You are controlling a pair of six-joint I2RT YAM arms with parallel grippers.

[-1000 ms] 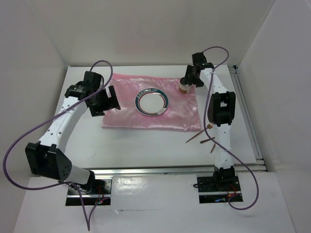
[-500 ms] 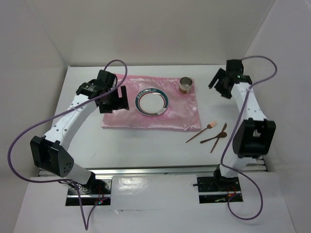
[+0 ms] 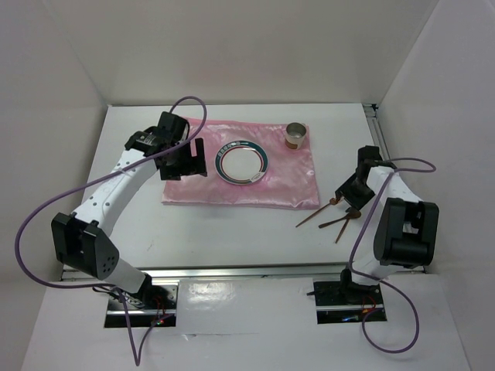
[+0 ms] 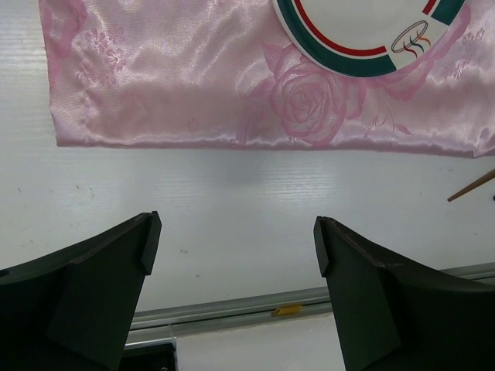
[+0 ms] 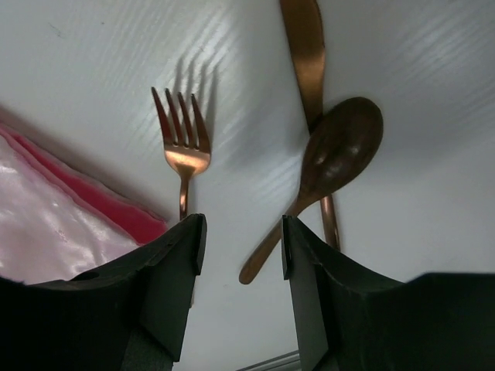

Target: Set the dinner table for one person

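The white dinner table (image 3: 232,232) bears a shiny pink cloth (image 3: 255,189). On the cloth lie a white plate with a green and red rim (image 3: 242,162) and a small brown cup (image 3: 295,137) at the far right corner. A copper fork (image 3: 312,216), spoon (image 3: 334,222) and knife (image 3: 340,233) lie on the table right of the cloth. My right gripper (image 3: 346,198) is open and empty just above them. In the right wrist view (image 5: 244,239) its jaws stand between the fork (image 5: 183,151) and the spoon (image 5: 325,170), with the knife (image 5: 305,46) beyond. My left gripper (image 3: 188,158) is open and empty above the cloth's left end.
Metal rails run along the table's near edge (image 3: 255,269) and right edge (image 3: 394,185). White walls close in the left, back and right. The left wrist view shows the cloth's near edge (image 4: 232,139), the plate's rim (image 4: 340,58) and the near rail (image 4: 255,305).
My right arm has left the cup on the cloth, swung out to the right and come towards the near edge, over the cutlery. My left arm has shifted slightly towards the cloth.
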